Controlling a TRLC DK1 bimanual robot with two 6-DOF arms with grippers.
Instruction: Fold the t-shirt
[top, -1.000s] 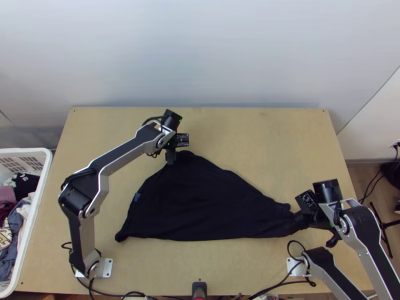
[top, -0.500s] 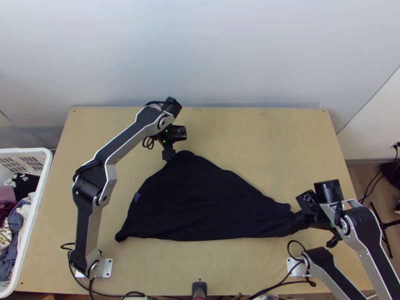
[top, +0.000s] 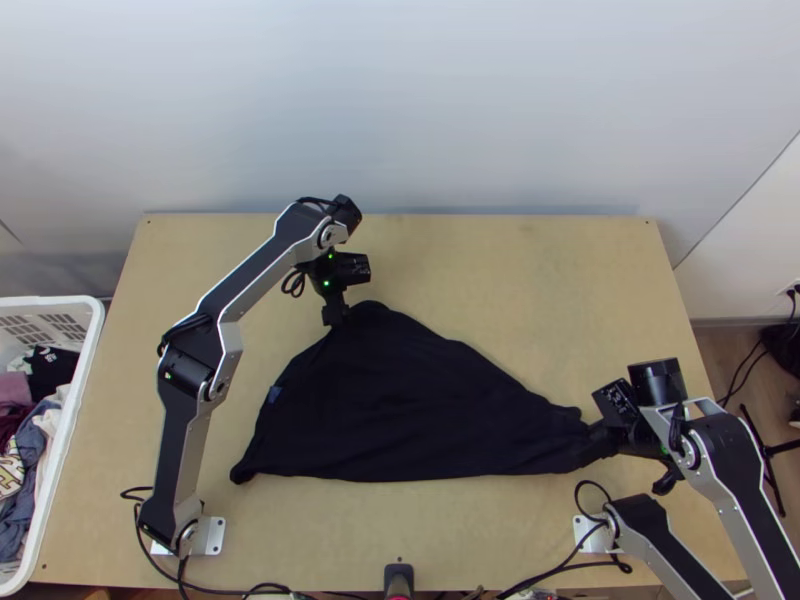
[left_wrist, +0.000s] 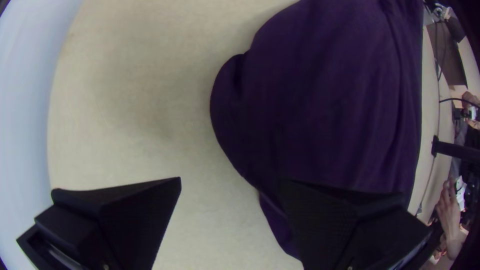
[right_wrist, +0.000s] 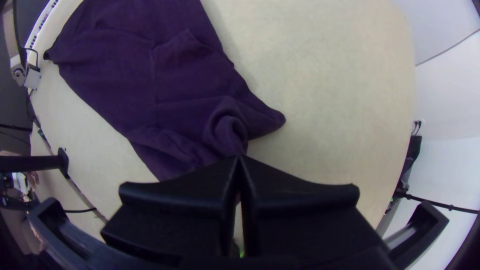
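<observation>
L arm (top: 250, 283) has swung its elbow inward over the last sec, wrist up toward the far edge of the desk (top: 520, 265); R arm (top: 735, 465) and t-shirt (top: 400, 400) haven't shifted. T-shirt lies mid-desk, spread in a rough triangle, bunched at the R end. L hand (left_wrist: 230, 179) is wide open, nothing held, at the far corner. R hand (right_wrist: 240, 157) is closed w/ a bunched bit of cloth at its tips.

Main risk: L hand shuts on air or a sliver, b/c much of its gap is over desk, w/ one finger over cloth. Too low, it may scrape or ruck the edge. R grip's a small pinch, prob. OK for now, but a hard pull could slip it or skew the fold.
</observation>
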